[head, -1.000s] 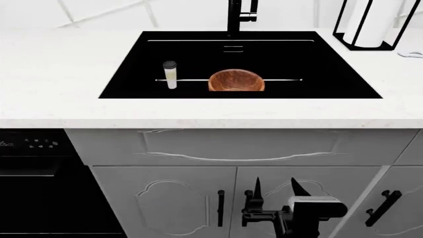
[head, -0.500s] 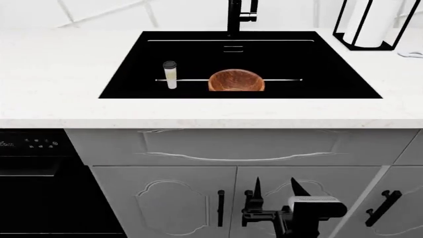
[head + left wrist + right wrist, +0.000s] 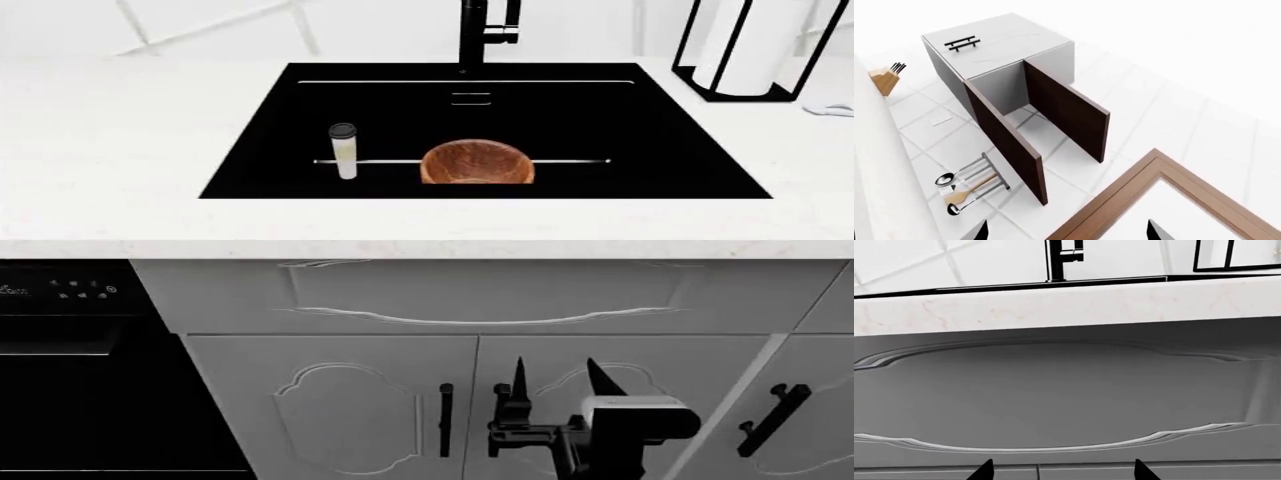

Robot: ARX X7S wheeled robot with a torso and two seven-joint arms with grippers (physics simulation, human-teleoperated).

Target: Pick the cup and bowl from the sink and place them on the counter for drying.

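Nearest to me, my right gripper (image 3: 557, 385) hangs low before the grey cabinet doors (image 3: 334, 400), jaws spread and holding nothing — the left gripper (image 3: 1067, 231) shows only two separated tips, also released. Beyond, past the counter (image 3: 107, 170), the cup (image 3: 344, 150) stands upright in the sink (image 3: 667, 130), just beside the bowl (image 3: 477, 163). Farthest back — the faucet (image 3: 477, 30).

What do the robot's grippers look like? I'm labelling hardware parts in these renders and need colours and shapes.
In the head view only the right gripper shows: two slim, black, pointed fingers on a black frame, behind it a rounded light-grey housing block with a dark band. In both wrist views only dark pointed finger tips poke in at the frame edge. No cables or markings are visible.
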